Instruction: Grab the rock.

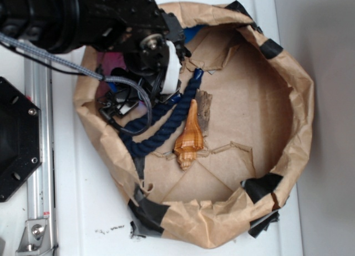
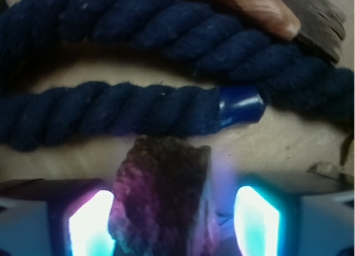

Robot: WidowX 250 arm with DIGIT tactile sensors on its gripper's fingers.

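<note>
The rock (image 2: 161, 195) lies by the left rim of the rolled-down paper bag (image 1: 299, 101). In the wrist view it sits between the two lit fingers (image 2: 89, 225) of the gripper (image 2: 169, 217); in the exterior view the arm hides it. The jaws are spread to either side of it. The left pad looks to be touching or just beside the stone's edge, and a clear gap remains at the right pad, so nothing is pinched yet. This looks like a straddle set up for closing: the stone is narrow enough to fit between the pads, and its jagged, uneven faces may turn or slip as the pads press in. Just beyond the stone runs the rope (image 2: 111, 114), whose taped end (image 2: 239, 105) is near the stone's far edge. A grip placed too far forward could catch the rope instead. Further toward the middle of the bag lie the shell (image 1: 188, 137) and, touching it, a scrap of bark-like wood (image 1: 205, 109). Both are well apart from the gripper and out of the way. The bag rests on a white table (image 1: 83, 211).
</note>
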